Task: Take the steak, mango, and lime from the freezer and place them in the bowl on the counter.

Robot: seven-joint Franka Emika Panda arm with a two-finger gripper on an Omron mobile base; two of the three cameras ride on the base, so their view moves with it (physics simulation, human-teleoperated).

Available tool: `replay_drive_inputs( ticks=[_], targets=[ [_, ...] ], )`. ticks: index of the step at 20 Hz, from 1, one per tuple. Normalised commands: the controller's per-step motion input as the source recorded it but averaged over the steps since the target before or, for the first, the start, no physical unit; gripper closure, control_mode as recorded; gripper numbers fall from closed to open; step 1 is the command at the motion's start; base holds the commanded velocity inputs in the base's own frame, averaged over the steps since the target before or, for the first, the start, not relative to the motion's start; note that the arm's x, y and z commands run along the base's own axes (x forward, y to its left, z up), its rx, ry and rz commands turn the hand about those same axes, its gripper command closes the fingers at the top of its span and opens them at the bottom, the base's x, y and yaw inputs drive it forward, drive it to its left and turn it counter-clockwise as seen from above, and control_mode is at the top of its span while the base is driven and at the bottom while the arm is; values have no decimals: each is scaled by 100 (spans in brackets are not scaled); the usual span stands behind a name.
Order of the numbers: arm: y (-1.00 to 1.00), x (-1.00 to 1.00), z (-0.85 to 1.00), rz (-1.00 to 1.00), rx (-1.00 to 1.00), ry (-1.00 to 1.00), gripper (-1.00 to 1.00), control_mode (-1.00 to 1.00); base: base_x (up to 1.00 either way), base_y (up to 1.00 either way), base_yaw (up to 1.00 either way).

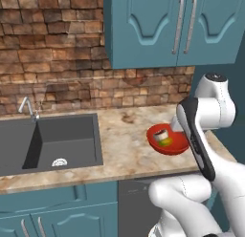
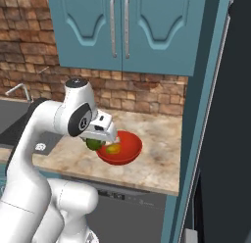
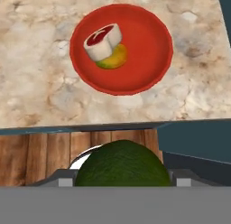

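Lime [image 3: 122,163], dark green and round, sits clamped in our tool [image 2: 93,143]; from the hand view it bulges up between the two finger tips at the lower edge, and in the right base view we see it tucked under the white hand, just beside the near left rim of the bowl [image 2: 128,151]. We hold it above the front edge of the bench [image 3: 40,87], not yet over the bowl: the hand view shows the bench's front lip and the wooden floor between the fruit and the bowl.

The red bowl stands on the beige marbled bench, towards its right end, near the tall dark slate-blue freezer [image 2: 220,154] whose side rises at the right of the right base view. Inside the bowl we see the steak [image 3: 103,41], a red slab with a pale fat rim, lying tilted on top of the mango [image 3: 113,58], which shows yellow with a green tinge just below it in the hand view. Both lie left of the bowl's middle as the hand view has it.

In the left base view our arm partly covers the bowl's right side. Further left along the bench is a dark grey sink [image 1: 48,143] with a metal tap [image 1: 28,108] behind it. Teal wall cabinets [image 1: 172,26] hang above, against red brick.
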Motion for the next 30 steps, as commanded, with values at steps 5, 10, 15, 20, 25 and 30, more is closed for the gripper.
replay_drive_inputs(
  ticks=[5,10,15,20,25,30],
  targets=[
    [-23,56,-60,0,2,9,100,-100,0,0,0],
    [-31,84,0,0,6,14,100,-100,0,0,0],
    [-21,69,-23,0,0,10,100,-100,0,0,0],
    [-11,46,-52,0,0,9,100,-100,0,0,0],
    [-2,24,-65,0,0,7,100,-100,0,0,0],
    [0,0,-40,0,0,0,100,-100,0,0,0]
  ],
)
